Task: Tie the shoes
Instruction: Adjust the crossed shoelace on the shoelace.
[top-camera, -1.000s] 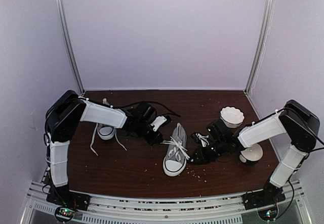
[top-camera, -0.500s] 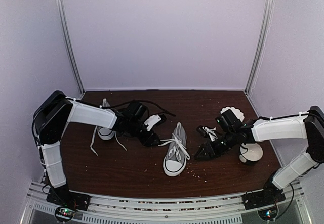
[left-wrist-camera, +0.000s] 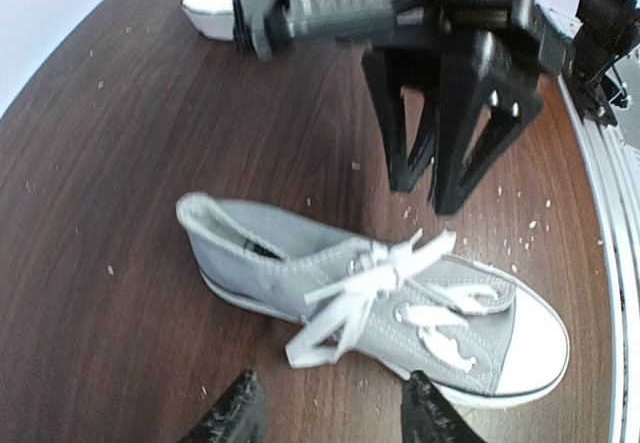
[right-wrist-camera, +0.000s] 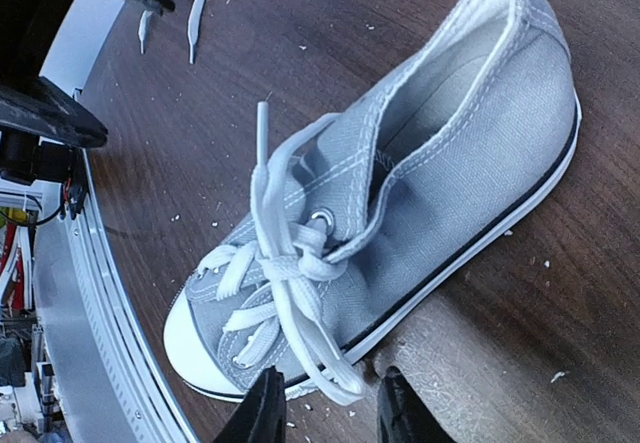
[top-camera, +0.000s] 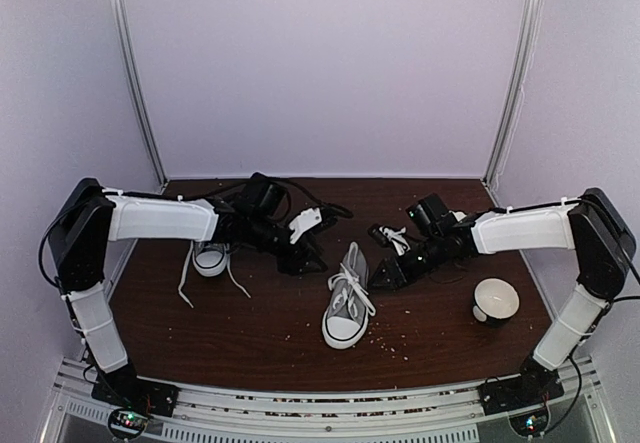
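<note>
- A small grey canvas sneaker with a white rubber toe cap (top-camera: 210, 260) sits at the far left of the dark brown wooden table (top-camera: 270, 348). It is partly under the left arm, and its long white laces (top-camera: 185, 281) trail loose.
- The left gripper (left-wrist-camera: 330, 418) has its black fingers spread and holds nothing. It is near the middle shoe's heel.
- The second grey sneaker (top-camera: 345, 313) lies mid-table with its toe toward the near edge and its laces looped over the tongue.
- The right gripper (right-wrist-camera: 325, 413) has its fingers parted and is empty, just right of that heel.
- A white round bowl (top-camera: 495, 300) stands well to the right.
</note>
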